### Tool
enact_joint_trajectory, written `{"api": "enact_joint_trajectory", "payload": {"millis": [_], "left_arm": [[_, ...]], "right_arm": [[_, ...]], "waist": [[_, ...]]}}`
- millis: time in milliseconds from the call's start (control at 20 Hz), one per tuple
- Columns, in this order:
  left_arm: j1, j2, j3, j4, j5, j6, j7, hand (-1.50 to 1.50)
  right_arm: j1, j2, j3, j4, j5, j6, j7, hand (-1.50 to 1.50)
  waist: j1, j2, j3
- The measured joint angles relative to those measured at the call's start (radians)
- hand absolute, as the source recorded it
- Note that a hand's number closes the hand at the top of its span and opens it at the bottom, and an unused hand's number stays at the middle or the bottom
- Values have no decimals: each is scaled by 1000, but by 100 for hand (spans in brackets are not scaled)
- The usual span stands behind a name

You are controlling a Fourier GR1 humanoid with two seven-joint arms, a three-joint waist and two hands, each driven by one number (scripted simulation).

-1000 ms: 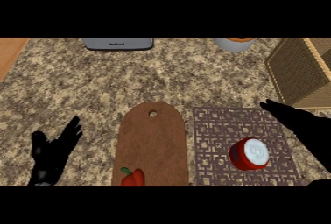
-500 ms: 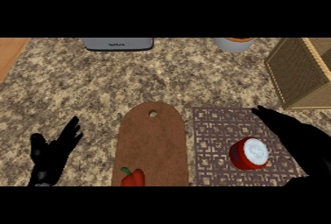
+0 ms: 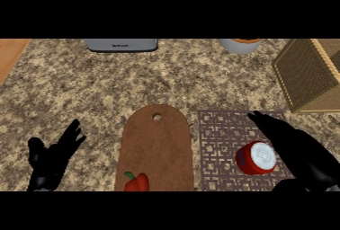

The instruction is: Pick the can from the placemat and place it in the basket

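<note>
Right robot hand (image 3: pixel 295 148) beside can (image 3: pixel 256 157)

Speckled stone counter (image 3: pixel 133 85): placemat (image 3: pixel 225 152), cutting board (image 3: pixel 156 152), basket (image 3: pixel 309 74), grey appliance (image 3: pixel 121 45), pot (image 3: pixel 240 45).

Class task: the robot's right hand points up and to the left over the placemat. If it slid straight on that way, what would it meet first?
Probably the cutting board, though the hand's height is unclear. The right hand passes beside the can, not toward it.

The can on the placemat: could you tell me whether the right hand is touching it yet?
Cannot tell. In the head view the right hand lies open right beside the can, its dark edge meeting the can's outline with no visible gap, but overlap from above could hide a height difference.
</note>
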Motion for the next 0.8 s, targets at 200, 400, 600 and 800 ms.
{"api": "enact_joint_trajectory", "payload": {"millis": [200, 400, 600, 800], "left_arm": [[-4, 1, 11, 1, 6, -15, 13, 0], [-10, -16, 4, 7, -18, 4, 27, 0], [-7, -11, 20, 11, -14, -18, 18, 0], [-13, -24, 14, 8, -39, -3, 40, 0]], "right_arm": [[-8, 26, 6, 39, 26, 20, -10, -150], [-4, 54, 36, 81, 61, 46, 4, -150], [14, 60, 27, 121, 81, 57, -29, -150], [21, 89, 23, 155, 112, 53, -59, -150]], "waist": [[1, 1, -1], [1, 1, 1], [-1, 0, 1], [0, -1, 2]]}}
